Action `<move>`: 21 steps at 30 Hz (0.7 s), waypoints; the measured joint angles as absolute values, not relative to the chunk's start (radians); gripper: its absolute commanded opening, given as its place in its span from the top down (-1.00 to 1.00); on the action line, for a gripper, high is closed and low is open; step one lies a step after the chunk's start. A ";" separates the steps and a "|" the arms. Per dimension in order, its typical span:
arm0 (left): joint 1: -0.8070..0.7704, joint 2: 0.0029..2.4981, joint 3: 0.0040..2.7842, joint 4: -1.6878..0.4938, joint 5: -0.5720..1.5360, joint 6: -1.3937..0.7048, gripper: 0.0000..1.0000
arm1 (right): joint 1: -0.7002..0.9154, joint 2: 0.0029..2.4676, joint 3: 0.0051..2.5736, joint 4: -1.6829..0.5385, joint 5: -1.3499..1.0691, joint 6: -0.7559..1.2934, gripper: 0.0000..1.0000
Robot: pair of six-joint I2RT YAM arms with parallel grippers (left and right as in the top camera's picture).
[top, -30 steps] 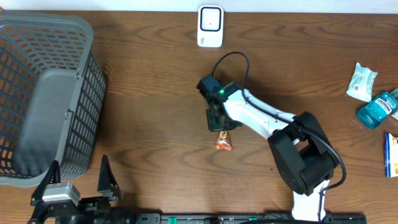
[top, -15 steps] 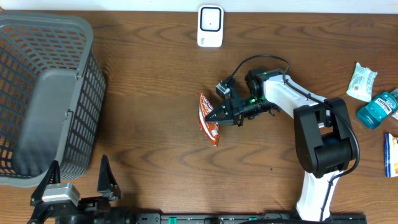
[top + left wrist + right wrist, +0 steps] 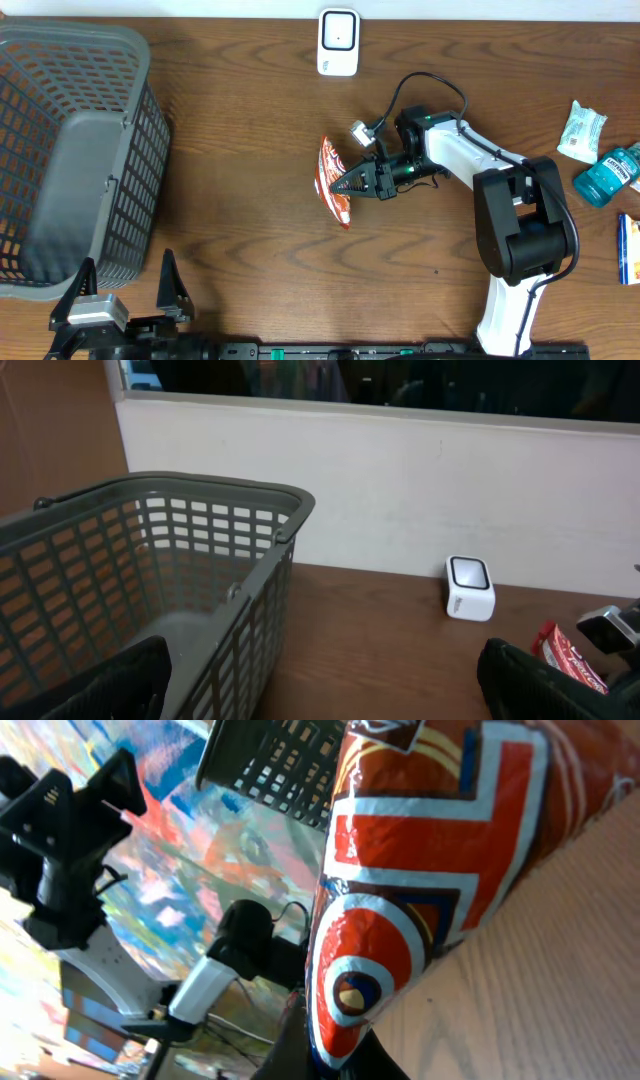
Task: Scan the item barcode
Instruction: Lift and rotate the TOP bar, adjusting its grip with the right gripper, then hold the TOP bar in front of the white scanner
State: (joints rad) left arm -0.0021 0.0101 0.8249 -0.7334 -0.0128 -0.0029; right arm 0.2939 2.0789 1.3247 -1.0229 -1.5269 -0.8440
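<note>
Two arms share the desk [image 3: 250, 120], and from overhead only the right one is at work. The right tool [image 3: 352, 183] is clamped on a red and orange snack packet [image 3: 332, 185], which it holds by one edge near the middle of the desk (whether the packet touches the wood I cannot tell). The white scanner [image 3: 338, 42] sits at the far edge, well apart from the packet and almost straight beyond it. The left tool [image 3: 125, 280] waits at the near edge beside the grey basket [image 3: 150, 110], its fingers [image 3: 166, 275] wide apart with nothing between them. A blue bottle [image 3: 607, 175] lies among other goods at the right edge.

From the left wrist, the basket fills the left half, the scanner stands by the wall with its dark window facing this way, and the packet shows low at the right.

From the right wrist, the packet covers about a third of the view, glossy and curved, pinched at its lower end between the closed fingers. No barcode shows on this face.

I judge that the step in hand is the presenting: the item is grasped but not yet at the scanner. The next move calls for carrying the packet toward the scanner and turning the wrist so that the barcode side (probably the hidden face) looks at the window, because shiny curved foil may read badly.
</note>
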 measured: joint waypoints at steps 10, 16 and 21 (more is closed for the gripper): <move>-0.002 0.010 0.825 -0.733 -0.013 -0.003 -0.96 | 0.294 2.079 1.324 -0.881 -1.424 -1.113 0.98; -0.002 0.010 0.825 -0.735 -0.013 -0.003 -0.96 | 0.296 2.079 1.322 -0.524 -1.100 -0.653 0.98; -0.002 0.010 0.825 -0.736 -0.013 -0.003 -0.96 | 0.308 2.079 1.377 -0.473 -0.779 -0.251 0.98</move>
